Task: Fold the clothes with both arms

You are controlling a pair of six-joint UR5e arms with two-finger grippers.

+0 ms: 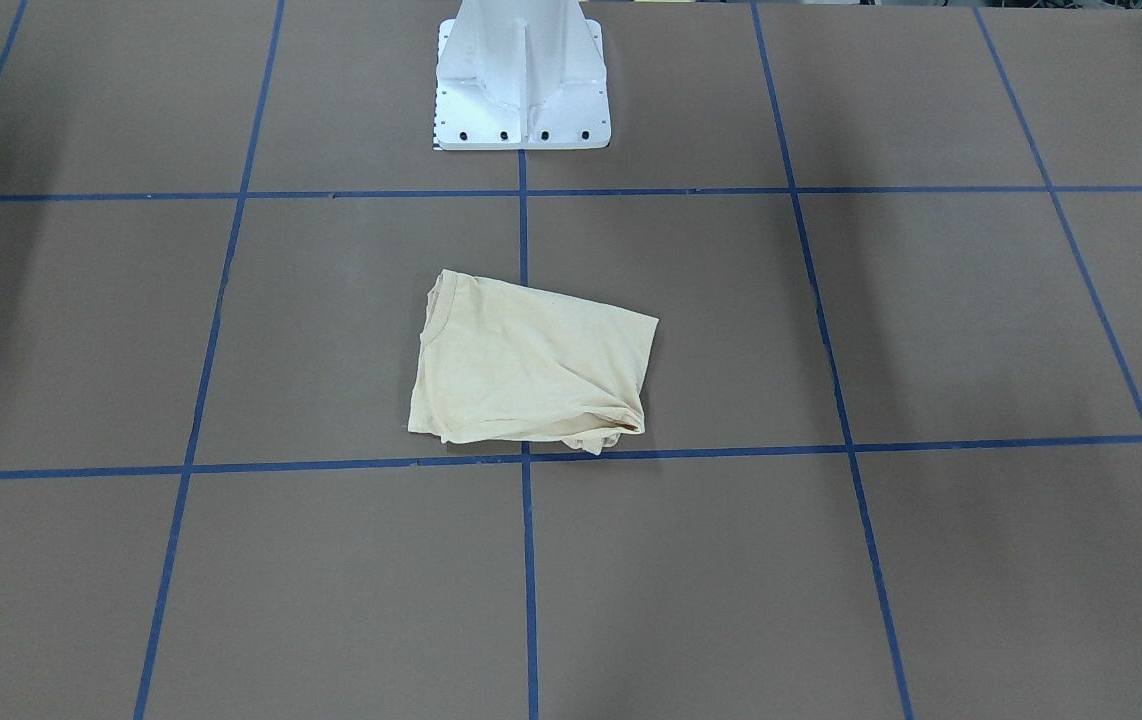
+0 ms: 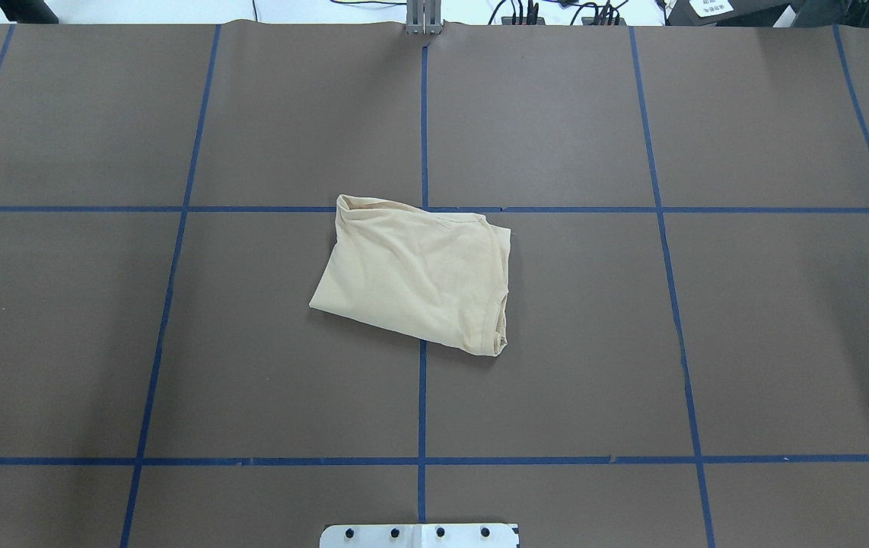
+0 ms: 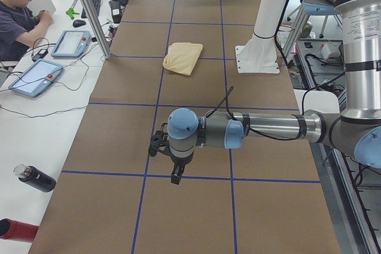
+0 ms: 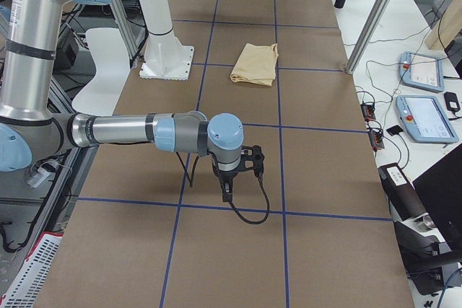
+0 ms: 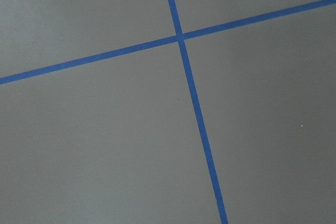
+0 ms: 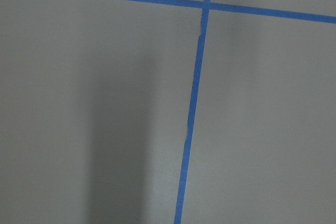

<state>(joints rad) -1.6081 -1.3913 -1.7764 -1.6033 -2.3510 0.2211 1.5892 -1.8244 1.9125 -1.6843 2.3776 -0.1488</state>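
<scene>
The cream-yellow T-shirt (image 1: pixel 531 365) lies folded into a small, slightly rumpled packet at the table's middle, neck opening showing at one corner; it also shows in the overhead view (image 2: pixel 419 278) and both side views (image 3: pixel 183 57) (image 4: pixel 255 64). No print shows. Neither arm is in the overhead or front views. My left gripper (image 3: pixel 169 168) hangs over bare table far from the shirt, at the table's left end. My right gripper (image 4: pixel 234 178) hangs likewise at the right end. I cannot tell whether either is open or shut. Both wrist views show only brown table and blue tape.
The white pedestal base (image 1: pixel 521 100) stands at the robot's side of the table (image 2: pixel 176 342). Beside the table are an operator (image 3: pixel 18 10), teach pendants (image 3: pixel 36 78) (image 4: pixel 426 117), bottles (image 3: pixel 34 178) and aluminium posts (image 3: pixel 89 13).
</scene>
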